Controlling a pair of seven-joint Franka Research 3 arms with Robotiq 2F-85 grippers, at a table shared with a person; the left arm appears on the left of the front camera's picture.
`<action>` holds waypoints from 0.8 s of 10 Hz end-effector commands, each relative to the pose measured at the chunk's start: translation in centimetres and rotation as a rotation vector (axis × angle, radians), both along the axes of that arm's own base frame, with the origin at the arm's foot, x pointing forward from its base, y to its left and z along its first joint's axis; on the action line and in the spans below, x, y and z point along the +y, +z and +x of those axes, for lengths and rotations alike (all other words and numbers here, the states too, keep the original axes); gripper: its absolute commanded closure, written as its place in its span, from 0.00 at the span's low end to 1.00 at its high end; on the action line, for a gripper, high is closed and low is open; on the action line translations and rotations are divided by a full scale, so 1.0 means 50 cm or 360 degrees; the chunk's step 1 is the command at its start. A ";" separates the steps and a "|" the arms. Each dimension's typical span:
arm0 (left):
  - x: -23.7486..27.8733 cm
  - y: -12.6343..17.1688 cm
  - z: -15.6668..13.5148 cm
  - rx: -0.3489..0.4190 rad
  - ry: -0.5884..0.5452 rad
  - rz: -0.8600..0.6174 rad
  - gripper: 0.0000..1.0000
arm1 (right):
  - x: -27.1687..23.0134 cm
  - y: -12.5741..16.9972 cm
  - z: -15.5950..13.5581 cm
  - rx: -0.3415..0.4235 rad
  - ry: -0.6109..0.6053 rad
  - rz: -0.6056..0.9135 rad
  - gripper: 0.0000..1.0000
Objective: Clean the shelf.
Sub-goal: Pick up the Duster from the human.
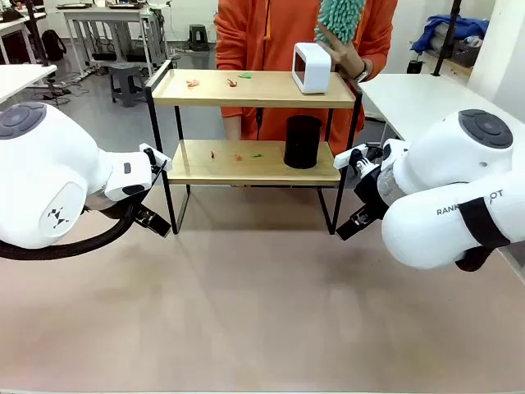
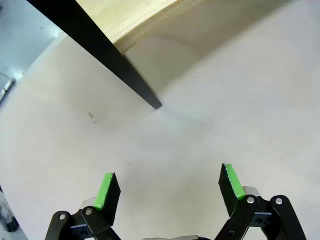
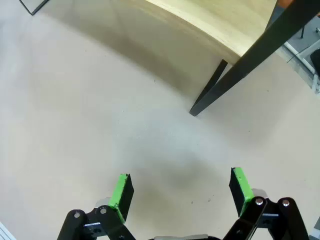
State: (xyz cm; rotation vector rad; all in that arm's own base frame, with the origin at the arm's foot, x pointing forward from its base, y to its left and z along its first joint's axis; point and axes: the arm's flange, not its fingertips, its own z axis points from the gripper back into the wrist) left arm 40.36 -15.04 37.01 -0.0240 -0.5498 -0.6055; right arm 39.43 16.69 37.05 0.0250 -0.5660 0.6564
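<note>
Nearest, the left gripper [image 2: 170, 182] and the right gripper [image 3: 182, 187] are held spread wide and empty just above the table [image 1: 262, 312], each near a front leg of the shelf [image 1: 271, 97], which is set at the table's far edge. Small scraps [image 1: 238, 156] are scattered on both boards. A black cup [image 1: 303, 141] is stood on the lower board, a white box [image 1: 312, 68] on the upper. Beyond, a teal duster [image 1: 340, 18] is held in the person's hand [image 1: 349, 59]. Cup and box are best lifted clear first, so the scraps can be swept without the frame being knocked.
</note>
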 end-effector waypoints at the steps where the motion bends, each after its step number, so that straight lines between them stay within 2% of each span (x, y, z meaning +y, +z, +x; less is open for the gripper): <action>1: 0.000 0.000 0.000 0.0000 0.0000 0.0000 0.00 | 0.000 0.000 0.000 0.0000 0.0000 0.0000 0.00; 8: 0.000 0.000 0.000 0.0000 0.0000 0.0000 0.00 | 0.000 0.000 0.000 0.0000 0.0000 0.0000 0.00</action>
